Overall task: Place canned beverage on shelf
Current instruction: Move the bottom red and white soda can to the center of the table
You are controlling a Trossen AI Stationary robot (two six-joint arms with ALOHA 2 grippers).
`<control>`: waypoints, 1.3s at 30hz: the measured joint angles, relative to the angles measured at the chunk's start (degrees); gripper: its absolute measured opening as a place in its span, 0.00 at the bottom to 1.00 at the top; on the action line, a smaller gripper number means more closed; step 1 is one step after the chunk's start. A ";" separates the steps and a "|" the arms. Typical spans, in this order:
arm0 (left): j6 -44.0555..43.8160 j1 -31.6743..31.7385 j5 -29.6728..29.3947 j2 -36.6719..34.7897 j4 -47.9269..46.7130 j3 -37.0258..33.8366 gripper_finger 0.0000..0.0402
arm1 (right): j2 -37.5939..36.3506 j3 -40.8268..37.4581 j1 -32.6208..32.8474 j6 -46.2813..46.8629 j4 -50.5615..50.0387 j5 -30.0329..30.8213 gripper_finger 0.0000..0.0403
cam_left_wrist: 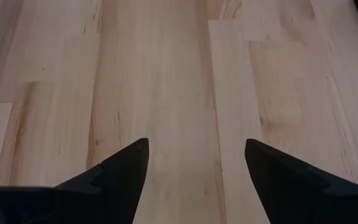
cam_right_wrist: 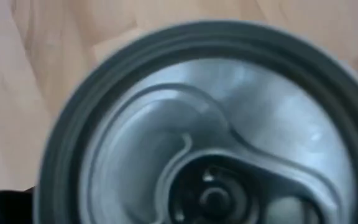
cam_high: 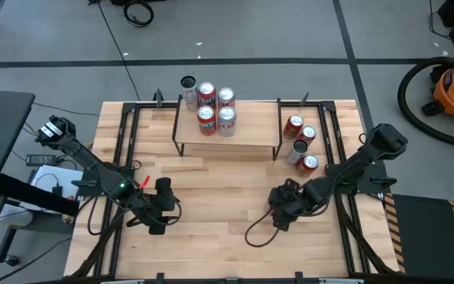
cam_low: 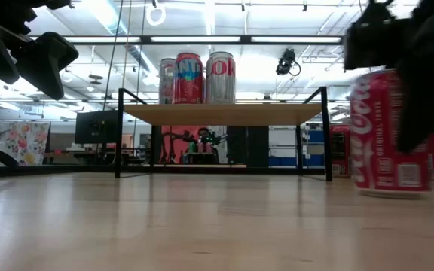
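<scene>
A red cola can is held upright just above the wooden table, on the right. My right gripper comes down over it from above and hides it in the high view. The right wrist view looks straight down on the can's silver top. The shelf stands at the table's far middle on black legs, with several red and silver cans upright on its left half; it also shows in the low view. My left gripper is open and empty above the bare table, left of middle. My right gripper has the red can between its two fingers, which point down from above. One dark finger lies along the can's side wall, reaching well below its top rim. The other finger is hidden behind the can. The can is upright with its base just off the table.
Several loose cans stand on the table to the right of the shelf. A black cable loops on the table beside my right gripper. Black frame rails run along the table's left and right sides. Bare wood lies between the two grippers.
</scene>
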 joint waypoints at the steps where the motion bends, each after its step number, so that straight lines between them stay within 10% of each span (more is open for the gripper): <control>1: 0.00 0.00 0.00 0.00 -0.01 0.00 0.69 | 0.70 0.65 -0.69 -1.08 0.07 0.57 0.86; 14: 0.02 0.00 0.02 0.00 0.00 0.00 0.69 | 7.42 8.20 -10.39 -20.39 9.89 6.44 0.86; 39: -1.09 0.00 0.02 0.00 0.17 0.00 0.69 | 14.65 23.78 -16.50 -33.48 3.99 -5.01 0.97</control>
